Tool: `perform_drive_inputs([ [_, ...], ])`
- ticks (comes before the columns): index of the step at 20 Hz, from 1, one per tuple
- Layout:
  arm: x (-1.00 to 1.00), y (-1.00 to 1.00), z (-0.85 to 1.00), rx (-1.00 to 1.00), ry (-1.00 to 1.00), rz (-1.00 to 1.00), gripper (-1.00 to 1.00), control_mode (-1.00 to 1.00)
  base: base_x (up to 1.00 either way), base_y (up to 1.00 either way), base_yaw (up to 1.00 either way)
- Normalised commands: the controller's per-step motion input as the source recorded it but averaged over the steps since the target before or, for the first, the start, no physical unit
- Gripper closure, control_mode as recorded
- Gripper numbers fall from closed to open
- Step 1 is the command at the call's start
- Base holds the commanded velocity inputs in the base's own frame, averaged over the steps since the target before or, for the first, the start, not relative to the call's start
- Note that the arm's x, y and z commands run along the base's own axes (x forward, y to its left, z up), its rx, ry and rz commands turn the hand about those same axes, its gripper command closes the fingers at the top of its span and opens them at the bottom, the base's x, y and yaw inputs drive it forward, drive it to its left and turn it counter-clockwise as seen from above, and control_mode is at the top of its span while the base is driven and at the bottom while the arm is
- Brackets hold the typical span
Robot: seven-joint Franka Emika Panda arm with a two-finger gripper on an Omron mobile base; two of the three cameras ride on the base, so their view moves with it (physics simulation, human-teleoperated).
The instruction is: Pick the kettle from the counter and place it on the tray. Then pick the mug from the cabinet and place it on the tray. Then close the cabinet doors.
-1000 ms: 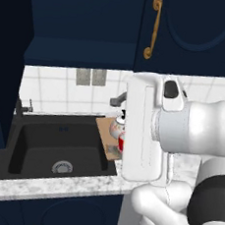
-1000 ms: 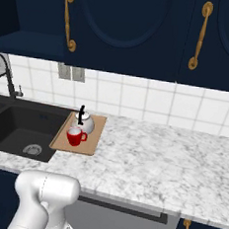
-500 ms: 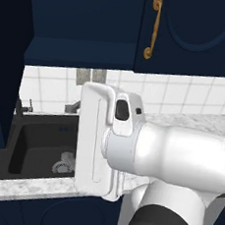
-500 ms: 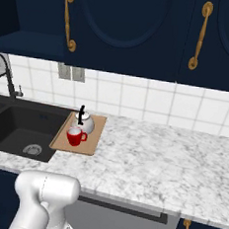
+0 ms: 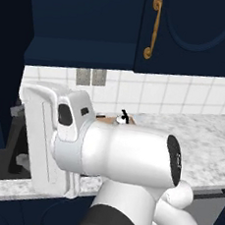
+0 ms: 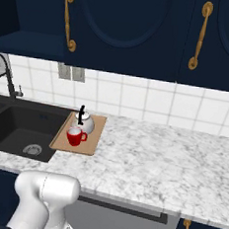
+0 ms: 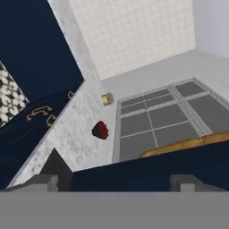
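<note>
Rightward, mug [image 6: 74, 136] and kettle [image 6: 84, 123] on tray [image 6: 95, 140], claw [image 7: 116, 182] spread, gripping nothing.

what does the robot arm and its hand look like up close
The arm is glossy white with rounded, tube-like links, a black oval inset on one flat-sided segment and a dark round end cap. A dark joint band shows lower down. In the hand view, the hand ends in two small dark grey blocky fingertips.

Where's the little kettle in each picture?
Left base view: the kettle peeks just above the white arm, mid-picture.
Right base view: the kettle sits on the tray, left of middle, behind the mug.
Shared landmark: grey wall outlets above it.
</note>
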Motion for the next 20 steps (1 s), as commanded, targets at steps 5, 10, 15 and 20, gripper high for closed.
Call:
perform_drive_inputs([
  [5,-0.01,0.52,0.02,-0.06,-0.17,0.09,-1.0,-1.0,0.0,0.0,0.0],
  [10,-0.04,0.43,0.0,-0.03,-0.21,0.02,-1.0,-1.0,0.0,0.0,0.0],
  [15,0.18,0.48,-0.01,-0.03,-0.02,0.0,-1.0,-1.0,0.0,0.0,0.0],
  [20,0.06,0.49,0.0,0.0,0.0,-0.02,-1.0,-1.0,0.0,0.0,0.0],
])
